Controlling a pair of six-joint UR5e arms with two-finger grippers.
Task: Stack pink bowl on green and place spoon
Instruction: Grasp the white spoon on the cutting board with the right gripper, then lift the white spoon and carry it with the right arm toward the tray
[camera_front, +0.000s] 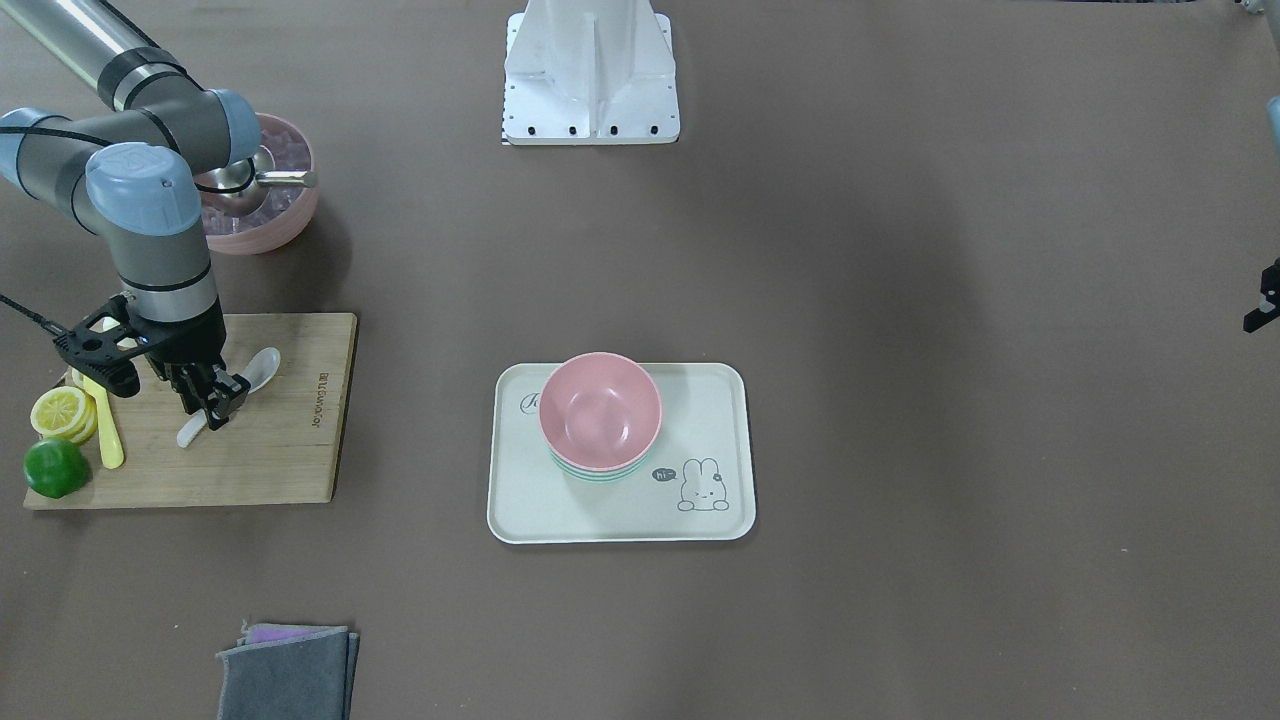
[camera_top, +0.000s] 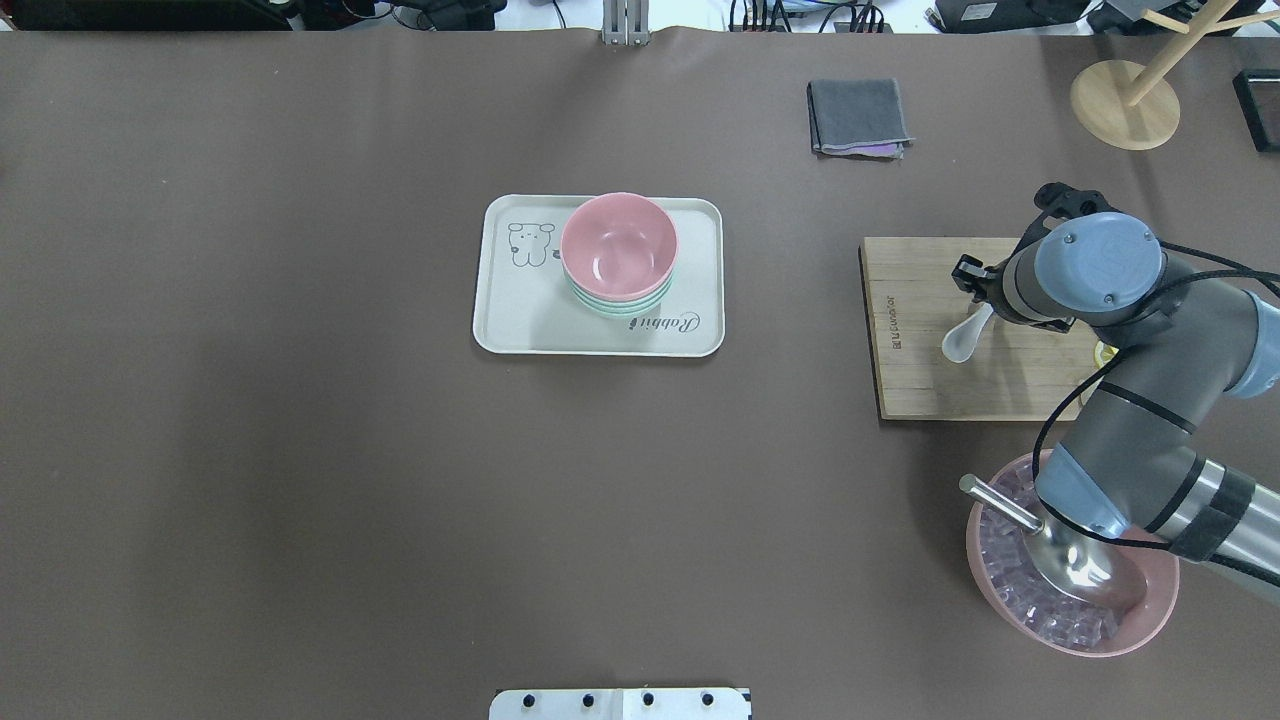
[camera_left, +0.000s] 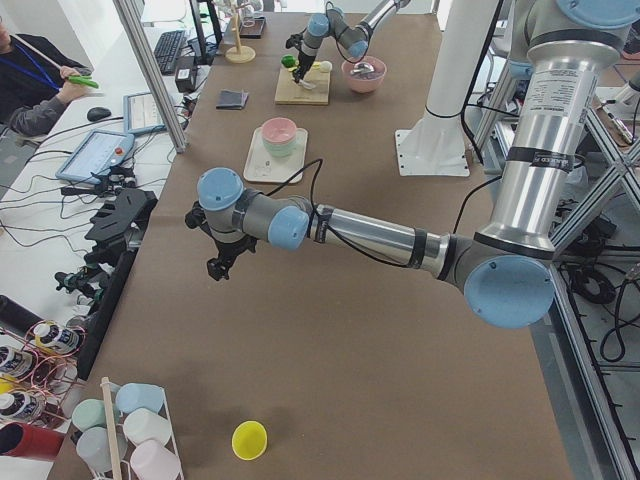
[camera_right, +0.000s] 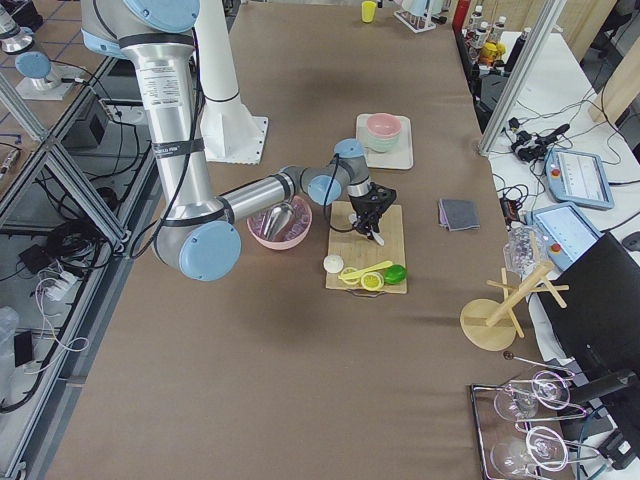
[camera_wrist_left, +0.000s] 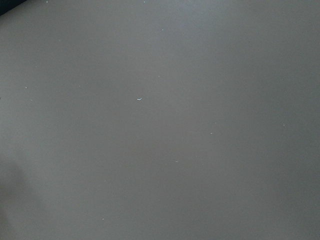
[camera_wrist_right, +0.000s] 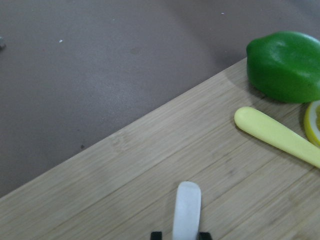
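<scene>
2 bowls: pink bowl (camera_front: 600, 410) sits in green bowl (camera_front: 598, 474) on tray (camera_front: 720, 420)
Spoon (camera_front: 262, 370): white, lying on cutting board (camera_front: 290, 440), well apart from tray
Handling: likely light, stiff, slick; take mid-handle
Right gripper (camera_front: 215, 410): pinching spoon handle
Left gripper (camera_left: 222, 265): far off; cannot tell if spread or pressed together

Right claw (camera_front: 218, 404) clasps the white spoon (camera_front: 262, 369) on the cutting board (camera_front: 285, 455); pink bowl (camera_front: 600, 410) sits atop green bowl (camera_front: 600, 475).

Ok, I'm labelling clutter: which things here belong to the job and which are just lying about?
Job: pink bowl, green bowl, white spoon, right hand.
Lying about: lime, lemon slices, yellow spoon, ice bowl, grey cloth.
</scene>
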